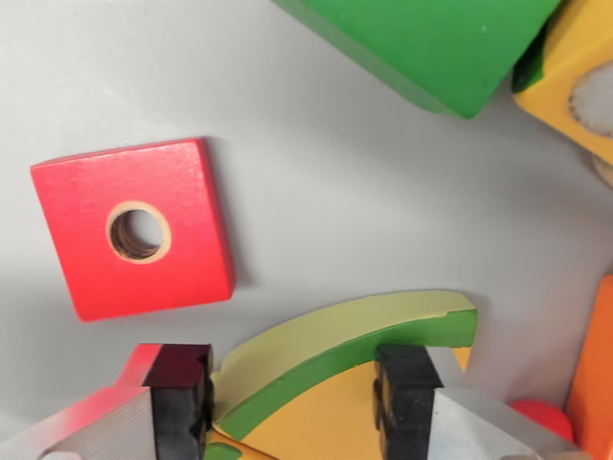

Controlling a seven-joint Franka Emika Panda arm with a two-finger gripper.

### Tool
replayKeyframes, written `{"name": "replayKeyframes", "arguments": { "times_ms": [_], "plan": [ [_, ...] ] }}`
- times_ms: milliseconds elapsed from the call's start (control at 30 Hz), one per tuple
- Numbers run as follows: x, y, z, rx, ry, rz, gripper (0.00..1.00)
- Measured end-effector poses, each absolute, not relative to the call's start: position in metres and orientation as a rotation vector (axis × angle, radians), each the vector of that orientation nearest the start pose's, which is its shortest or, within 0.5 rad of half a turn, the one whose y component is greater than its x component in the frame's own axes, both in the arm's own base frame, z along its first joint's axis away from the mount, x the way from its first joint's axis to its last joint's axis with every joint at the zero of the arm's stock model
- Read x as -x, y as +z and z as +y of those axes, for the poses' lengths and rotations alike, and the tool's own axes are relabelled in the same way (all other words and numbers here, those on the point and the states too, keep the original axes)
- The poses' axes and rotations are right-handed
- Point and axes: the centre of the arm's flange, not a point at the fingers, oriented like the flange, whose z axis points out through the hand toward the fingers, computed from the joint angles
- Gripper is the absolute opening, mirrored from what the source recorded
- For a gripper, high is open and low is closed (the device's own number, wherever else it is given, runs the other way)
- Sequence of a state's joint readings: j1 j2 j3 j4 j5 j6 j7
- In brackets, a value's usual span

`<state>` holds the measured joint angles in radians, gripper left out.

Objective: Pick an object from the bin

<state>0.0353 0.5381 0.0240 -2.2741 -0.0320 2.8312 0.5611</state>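
Note:
My gripper (292, 388) is at the bottom of the wrist view, with its two black fingertips (179, 388) wide apart, so it is open. Between and just beyond them lies a slice-shaped block (335, 340) with a green band and a pale curved side. Its left end is close to the left pad, and the right pad overlaps its yellow face. The slice's face is yellow inside the green band. A flat red square block (134, 230) with a round hole lies on the grey bin floor (335, 192), up and to the left of the gripper.
A large green block (431, 43) lies at the top, with a yellow block (575, 77) beside it at the top right. An orange block (596, 374) stands at the right edge. A small red round piece (541, 417) shows behind the right finger.

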Motion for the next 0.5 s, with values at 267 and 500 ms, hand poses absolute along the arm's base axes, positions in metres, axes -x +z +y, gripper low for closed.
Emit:
{"name": "replayKeyframes", "arguments": {
  "times_ms": [267, 500],
  "plan": [
    [-0.525, 0.124, 0.034, 3.044, -0.034, 0.736, 0.00],
    [-0.524, 0.132, 0.033, 3.047, -0.028, 0.738, 0.00]
  ]
}}
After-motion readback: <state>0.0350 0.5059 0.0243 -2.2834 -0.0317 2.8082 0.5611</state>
